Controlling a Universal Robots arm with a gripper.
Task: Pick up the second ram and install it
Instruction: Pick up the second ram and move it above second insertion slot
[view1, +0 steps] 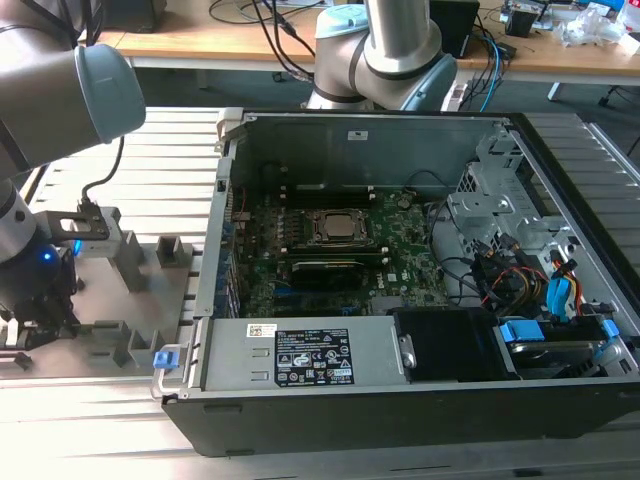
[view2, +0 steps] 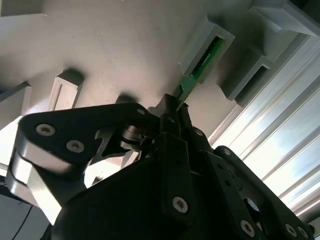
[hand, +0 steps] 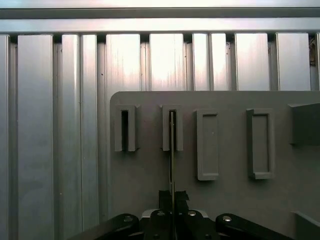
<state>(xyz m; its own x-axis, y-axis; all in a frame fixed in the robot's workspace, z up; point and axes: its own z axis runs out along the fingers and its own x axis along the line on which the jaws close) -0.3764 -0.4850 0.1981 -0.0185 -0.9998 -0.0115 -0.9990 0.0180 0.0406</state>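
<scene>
The second ram (view2: 200, 67) is a thin green board standing on edge, its far end still inside the slot of a grey fixture block (view2: 204, 44). In the first wrist view the ram (hand: 171, 150) shows edge-on, running from a slotted block (hand: 172, 129) back to my gripper (hand: 172, 195). My gripper (view2: 176, 106) is closing on the near end of the stick. In the exterior view my gripper (view1: 35, 325) hangs low over the grey fixture plate (view1: 110, 300) at the exterior view's left, well apart from the open computer case (view1: 400, 300).
Several more grey fixture blocks (hand: 207, 145) stand in a row on the plate. The ribbed metal table (hand: 60, 125) runs beyond it. Inside the case lie the green motherboard (view1: 400, 255), a processor socket (view1: 335, 228), cables and a power supply (view1: 310, 355).
</scene>
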